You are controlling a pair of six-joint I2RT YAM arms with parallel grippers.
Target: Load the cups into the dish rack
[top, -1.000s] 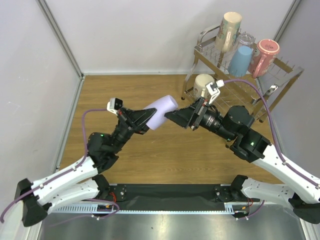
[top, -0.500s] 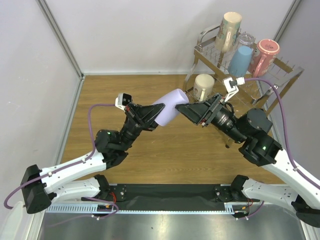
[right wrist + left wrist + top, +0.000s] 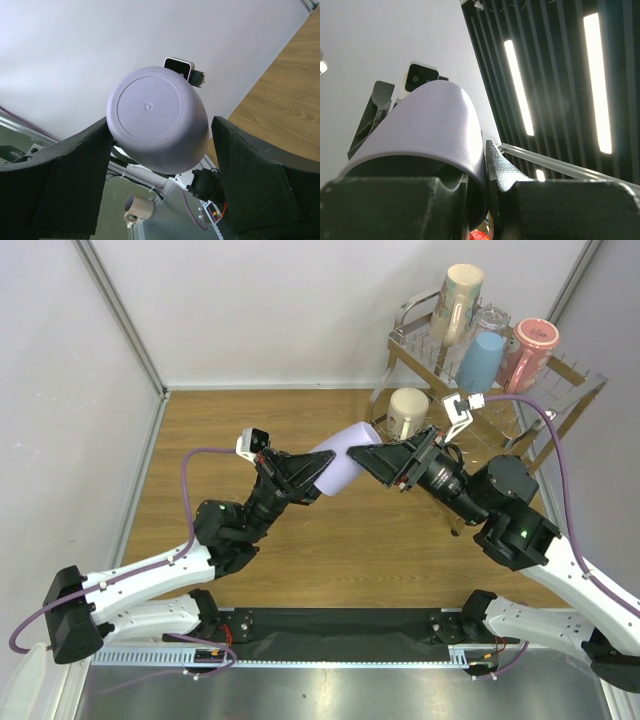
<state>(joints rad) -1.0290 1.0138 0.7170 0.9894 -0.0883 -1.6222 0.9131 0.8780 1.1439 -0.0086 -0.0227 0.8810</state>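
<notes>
Left gripper (image 3: 303, 476) is clamping lavender tumbler (image 3: 340, 453) by its rim, frame centre; right gripper (image 3: 377, 459) is closing, flanking its base edge.

The tumbler (image 3: 345, 453) is lavender, the mug (image 3: 532, 352) pink.

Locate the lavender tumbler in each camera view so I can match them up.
Top external: lavender tumbler at the centre of the frame.
Left wrist: lower left, its side wall large in the frame.
Right wrist: centre, flat base toward the camera.
Shared landmark: the right fingers beside the tumbler's base.
</notes>
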